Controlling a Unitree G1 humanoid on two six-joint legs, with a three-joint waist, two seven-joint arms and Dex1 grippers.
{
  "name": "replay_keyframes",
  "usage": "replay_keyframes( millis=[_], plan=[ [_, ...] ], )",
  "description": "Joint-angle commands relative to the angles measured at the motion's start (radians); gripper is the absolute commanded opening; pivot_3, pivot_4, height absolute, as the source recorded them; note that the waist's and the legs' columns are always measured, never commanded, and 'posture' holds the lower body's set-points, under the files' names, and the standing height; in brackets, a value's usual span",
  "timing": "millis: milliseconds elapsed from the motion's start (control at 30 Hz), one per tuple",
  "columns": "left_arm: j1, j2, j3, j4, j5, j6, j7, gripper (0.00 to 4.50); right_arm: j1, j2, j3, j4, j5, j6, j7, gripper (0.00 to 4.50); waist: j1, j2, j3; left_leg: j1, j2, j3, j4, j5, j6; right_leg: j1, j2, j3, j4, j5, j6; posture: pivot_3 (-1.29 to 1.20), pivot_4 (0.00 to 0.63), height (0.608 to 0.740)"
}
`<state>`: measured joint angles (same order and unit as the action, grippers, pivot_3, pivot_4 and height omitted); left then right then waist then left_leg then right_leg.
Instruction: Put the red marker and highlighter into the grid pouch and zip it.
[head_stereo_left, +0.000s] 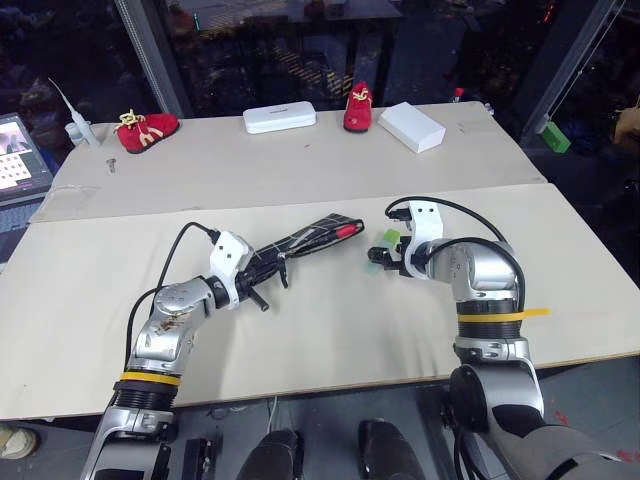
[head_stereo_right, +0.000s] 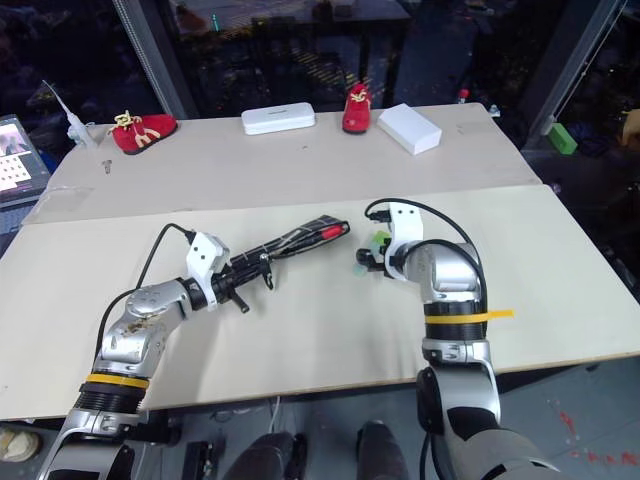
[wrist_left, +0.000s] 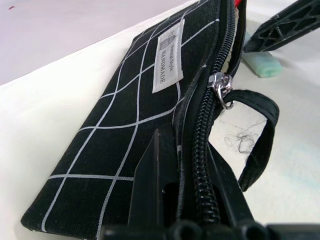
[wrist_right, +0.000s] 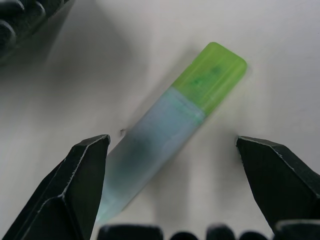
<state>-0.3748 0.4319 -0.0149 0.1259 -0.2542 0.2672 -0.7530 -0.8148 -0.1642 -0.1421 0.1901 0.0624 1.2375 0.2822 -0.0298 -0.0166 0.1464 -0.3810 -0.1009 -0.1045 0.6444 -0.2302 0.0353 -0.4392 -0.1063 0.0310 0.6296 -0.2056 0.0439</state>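
Left eye view: the left hand (head_stereo_left: 262, 272) is clenched on the near end of the grid pouch (head_stereo_left: 305, 239), which stretches away across the pale worktop (head_stereo_left: 330, 330); the red marker (head_stereo_left: 345, 230) shows its red end through the open zip near the pouch's far end.
Left eye view, right side: the right hand (head_stereo_left: 383, 256) sits over the highlighter (head_stereo_left: 387, 238), a small patch of green just past the pouch's far end – the fingers are too small here to read.
Right eye view: same layout; at the back of the worktop stand two red shoe-shaped objects (head_stereo_right: 143, 130), a white case (head_stereo_right: 278, 118) and a white box (head_stereo_right: 410, 127).
Left wrist view: close detail the head views lack – the two black fingers pinch the pouch along its zipper (wrist_left: 210, 107), the metal slider with its black cord pull (wrist_left: 257, 132) part-way along, the white label (wrist_left: 167, 57) on the gridded face; a sliver of red at the far end, and the pale green highlighter lies on the worktop just beyond.
Right wrist view: the hand is released, fingers (wrist_right: 82, 175) spread wide to either side of the highlighter, which lies flat and slanted between them – bright green cap farthest from the hand, neither finger touching it.
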Motion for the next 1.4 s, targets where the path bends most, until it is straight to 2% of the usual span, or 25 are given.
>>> replay_keyframes(
  millis=[33,233,333,400,600,800,900,1067,1167,1267,1400],
  plan=[
    [0.003,-0.014,0.002,-0.04,0.003,-0.029,0.015,0.0,-0.026,0.013,0.089,0.065,-0.016,-0.111,-0.012,4.44,-0.008,0.0,0.0,0.001,0.0,0.0,0.0,0.0,0.0,0.001,0.0,0.0,0.0,0.0,0.0,0.0,0.15,0.74],
    [0.008,-0.026,0.014,-0.049,-0.001,-0.032,0.033,0.0,-0.015,0.024,0.142,0.235,-0.06,-0.267,-0.076,4.44,-0.017,0.0,0.0,0.008,0.0,0.001,0.0,0.0,0.0,0.006,0.001,0.001,0.001,0.0,0.0,0.0,0.15,0.74],
    [0.01,-0.025,0.015,-0.051,-0.001,-0.034,0.037,0.0,-0.013,0.024,0.14,0.288,-0.065,-0.315,-0.099,3.76,-0.016,-0.002,-0.001,0.014,0.001,0.001,0.0,0.0,0.0,0.014,0.002,0.0,-0.001,0.0,0.0,0.0,0.15,0.74],
    [0.011,-0.024,0.015,-0.058,-0.003,-0.03,0.039,0.0,-0.003,0.007,0.132,0.302,-0.063,-0.347,-0.098,2.94,-0.016,-0.003,-0.002,0.018,0.001,0.001,0.0,-0.001,0.001,0.018,0.002,0.0,-0.002,0.0,0.0,0.0,0.15,0.74],
    [-0.009,-0.022,0.018,-0.04,-0.004,-0.031,0.036,0.0,0.001,-0.024,0.115,0.288,-0.047,-0.373,-0.09,1.06,-0.015,-0.003,-0.002,0.018,0.001,0.001,-0.001,-0.001,0.001,0.017,0.002,0.0,-0.001,0.0,0.0,0.0,0.15,0.74],
    [-0.01,-0.019,0.012,-0.037,-0.002,-0.028,0.028,0.0,0.017,-0.071,0.175,0.149,-0.024,-0.411,0.026,1.05,-0.011,-0.003,-0.002,0.015,0.001,0.001,-0.001,-0.001,0.001,0.015,0.002,0.0,-0.002,0.0,0.0,0.0,0.15,0.74],
    [-0.005,-0.016,0.009,-0.043,-0.003,-0.022,0.024,0.0,0.026,-0.162,0.229,0.047,-0.06,-0.64,0.126,1.05,-0.012,-0.003,-0.002,0.011,0.001,0.001,-0.001,-0.001,0.001,0.011,0.002,0.0,-0.002,0.0,0.0,0.0,0.15,0.74],
    [0.008,-0.005,0.007,-0.062,-0.006,-0.005,0.014,0.0,0.059,-0.417,0.341,-0.044,-0.179,-1.133,0.31,1.05,-0.009,-0.002,-0.001,0.001,0.0,0.001,0.0,0.0,0.0,0.001,0.001,0.0,-0.002,0.001,0.002,0.0,0.15,0.74],
    [0.017,0.001,0.0,-0.071,-0.006,0.002,0.006,0.0,0.076,-0.492,0.372,-0.091,-0.19,-1.282,0.407,1.05,-0.015,-0.002,-0.001,0.0,0.001,0.002,-0.001,-0.001,0.0,0.001,0.002,0.0,-0.003,0.001,0.002,0.0,0.15,0.74],
    [0.015,-0.001,-0.006,-0.072,-0.006,0.005,0.002,0.0,0.072,-0.517,0.422,-0.097,-0.263,-1.381,0.432,1.05,-0.016,-0.002,-0.001,0.002,0.006,0.005,0.0,-0.001,0.0,0.002,0.006,0.001,-0.004,0.001,0.001,0.0,0.15,0.74],
    [0.005,-0.008,-0.012,-0.066,-0.006,0.004,-0.001,0.0,0.05,-0.485,0.473,-0.076,-0.343,-1.445,0.417,1.05,-0.011,-0.002,-0.001,0.004,0.008,0.005,0.0,-0.001,-0.001,0.003,0.009,0.001,-0.003,0.002,-0.001,0.0,0.15,0.74]
  ],
)
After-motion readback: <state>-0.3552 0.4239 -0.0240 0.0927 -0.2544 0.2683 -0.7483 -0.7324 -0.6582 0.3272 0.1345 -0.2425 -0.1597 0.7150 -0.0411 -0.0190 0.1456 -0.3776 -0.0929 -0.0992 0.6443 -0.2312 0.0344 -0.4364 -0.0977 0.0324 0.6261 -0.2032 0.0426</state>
